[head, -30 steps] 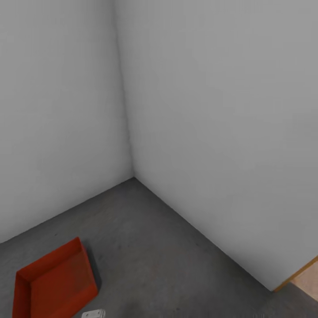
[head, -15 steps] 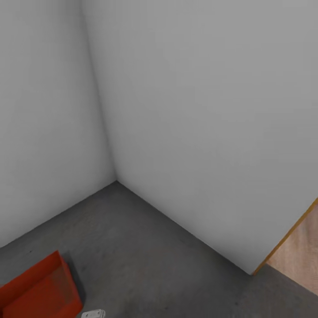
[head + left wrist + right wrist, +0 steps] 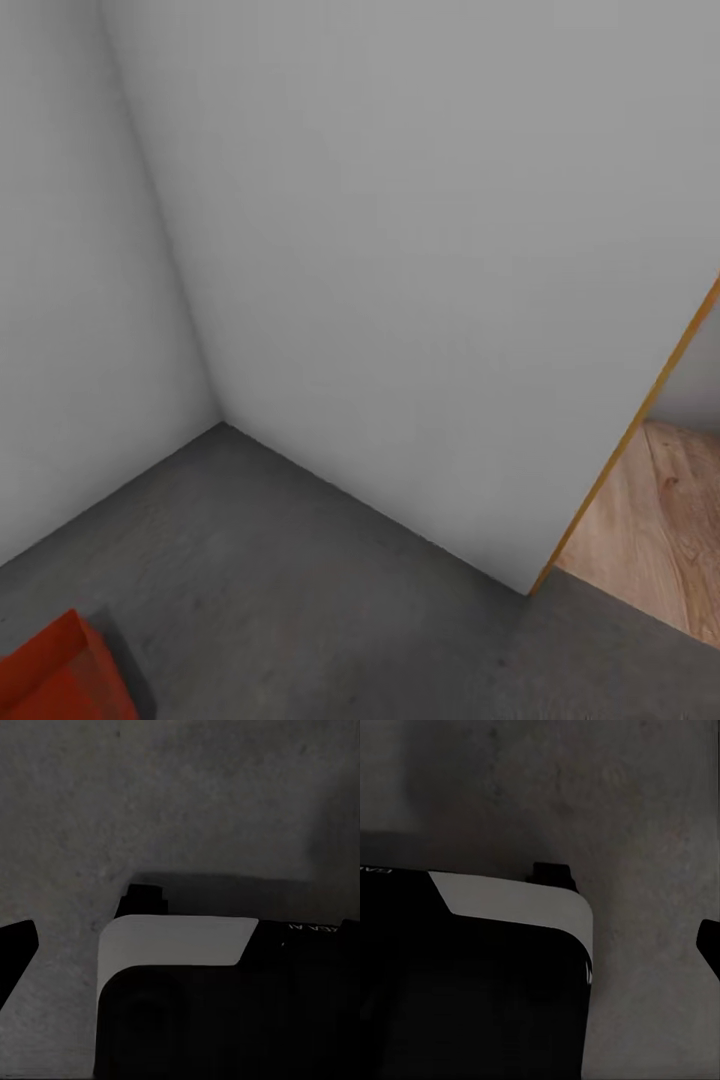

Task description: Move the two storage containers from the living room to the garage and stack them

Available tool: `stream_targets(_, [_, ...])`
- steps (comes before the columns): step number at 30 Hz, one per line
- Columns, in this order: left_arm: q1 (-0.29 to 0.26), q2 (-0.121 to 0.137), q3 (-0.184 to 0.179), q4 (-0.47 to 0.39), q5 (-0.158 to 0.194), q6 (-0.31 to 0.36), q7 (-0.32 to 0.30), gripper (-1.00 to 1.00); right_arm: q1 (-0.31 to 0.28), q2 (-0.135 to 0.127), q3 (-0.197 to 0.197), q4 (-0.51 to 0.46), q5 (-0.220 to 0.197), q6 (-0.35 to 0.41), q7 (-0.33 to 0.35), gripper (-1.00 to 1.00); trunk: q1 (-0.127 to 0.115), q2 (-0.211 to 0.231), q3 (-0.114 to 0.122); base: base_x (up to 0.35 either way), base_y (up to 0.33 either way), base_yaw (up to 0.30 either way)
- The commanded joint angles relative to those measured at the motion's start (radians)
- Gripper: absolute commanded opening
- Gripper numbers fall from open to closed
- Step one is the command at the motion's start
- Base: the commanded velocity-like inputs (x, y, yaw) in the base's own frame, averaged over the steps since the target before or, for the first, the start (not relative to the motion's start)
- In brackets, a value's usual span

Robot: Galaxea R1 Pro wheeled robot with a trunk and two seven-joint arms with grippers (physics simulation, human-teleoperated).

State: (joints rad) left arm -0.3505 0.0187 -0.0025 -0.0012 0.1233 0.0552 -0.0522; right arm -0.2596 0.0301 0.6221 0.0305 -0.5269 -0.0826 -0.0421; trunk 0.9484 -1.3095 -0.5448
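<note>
One red-orange storage container [image 3: 55, 680] sits on the garage's dark grey concrete floor [image 3: 300, 580], cut off by the head view's lower left corner; only one corner of it shows. In the left wrist view a dark fingertip [image 3: 15, 952] of my left gripper hangs over the concrete beside my own black and white body [image 3: 180, 945]. A dark fingertip [image 3: 711, 945] of my right gripper shows in the right wrist view, also over concrete. Nothing is seen held. The jaws' spacing is hidden.
Two plain white walls meet in a corner [image 3: 215, 415] straight ahead. At the right, an orange-brown door frame edge [image 3: 630, 440] ends the wall, and light wood-plank flooring [image 3: 650, 540] lies beyond it.
The head camera has swung to the right: the wall corner and the container slid left in the picture, and more of the doorway and wood floor came into view.
</note>
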Motion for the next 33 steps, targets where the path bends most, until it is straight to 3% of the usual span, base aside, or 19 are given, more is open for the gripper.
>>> stream_targets(1, [0.009, 0.000, -0.001, 0.000, 0.010, 0.002, -0.004, 1.00, -0.001, 0.001, 0.008, 0.003, -0.008, -0.005, -0.001, 1.00, 0.000, 0.000, 0.000, 0.000, 0.000, -0.290])
stream_targets(10, [0.037, -0.001, -0.001, 0.000, 0.010, -0.007, -0.005, 1.00, 0.004, -0.001, 0.008, 0.003, -0.008, -0.006, 0.000, 1.00, 0.000, 0.000, 0.004, 0.000, 0.000, -0.290])
stream_targets(33, [0.039, -0.002, -0.002, -0.002, 0.010, -0.005, -0.002, 1.00, 0.012, -0.001, 0.007, 0.003, -0.008, -0.008, 0.000, 1.00, 0.000, 0.000, 0.015, 0.000, 0.000, -0.290])
